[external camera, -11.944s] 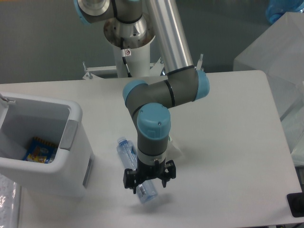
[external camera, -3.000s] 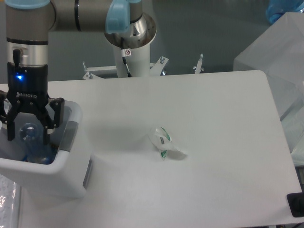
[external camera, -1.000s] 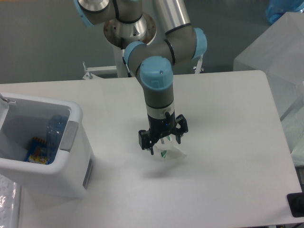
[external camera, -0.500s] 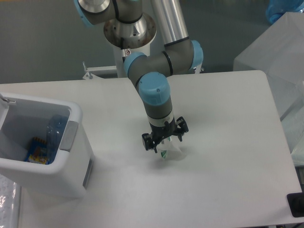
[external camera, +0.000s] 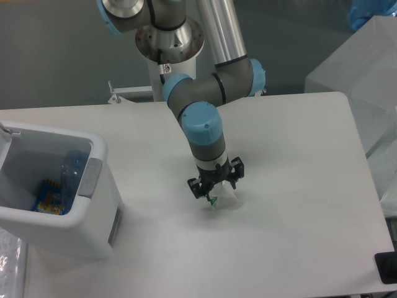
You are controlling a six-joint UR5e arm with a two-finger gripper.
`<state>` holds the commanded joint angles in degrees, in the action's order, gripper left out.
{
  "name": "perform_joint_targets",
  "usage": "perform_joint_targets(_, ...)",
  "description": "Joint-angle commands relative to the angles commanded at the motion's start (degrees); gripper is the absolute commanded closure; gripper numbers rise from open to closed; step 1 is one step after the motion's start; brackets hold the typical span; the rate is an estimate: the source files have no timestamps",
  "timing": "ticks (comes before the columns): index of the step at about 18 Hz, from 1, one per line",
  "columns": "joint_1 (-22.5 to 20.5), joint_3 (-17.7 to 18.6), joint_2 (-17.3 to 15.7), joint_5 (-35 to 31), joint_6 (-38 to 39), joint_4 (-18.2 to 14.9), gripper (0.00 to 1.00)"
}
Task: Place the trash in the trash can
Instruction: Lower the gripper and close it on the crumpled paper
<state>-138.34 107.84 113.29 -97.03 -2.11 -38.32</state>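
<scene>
The white trash can [external camera: 102,205] stands at the table's left edge. Inside it the crushed clear bottle [external camera: 69,171] leans against the right wall. The crumpled clear wrapper with green marks [external camera: 224,198] lies on the table near the middle. My gripper [external camera: 216,189] is down right over the wrapper, its black fingers spread on either side of it, open. Most of the wrapper is hidden under the gripper; only its lower right part and a green mark show.
A blue and yellow packet [external camera: 48,197] lies at the bottom of the bin. A translucent box [external camera: 366,74] stands off the table's right side. A small black object [external camera: 386,267] sits at the lower right corner.
The gripper has sunk lower onto the wrapper and shifted slightly right. Its fingers stay apart. The wrapper and the bottle in the bin have not moved.
</scene>
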Motion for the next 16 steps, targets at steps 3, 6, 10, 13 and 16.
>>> perform_joint_targets(3,0.00,0.26,-0.53,0.26,-0.97,0.00,0.48)
perform_joint_targets(6,0.09,0.18,-0.62,0.35,-1.06,0.00,0.57)
perform_joint_targets(10,0.09,0.09,-0.70,0.53,-0.97,0.00,0.74)
perform_joint_targets(13,0.09,0.00,-0.79,0.61,-1.06,0.00,0.80)
perform_joint_targets(16,0.00,-0.17,-0.79,0.70,-1.06,0.00,0.83)
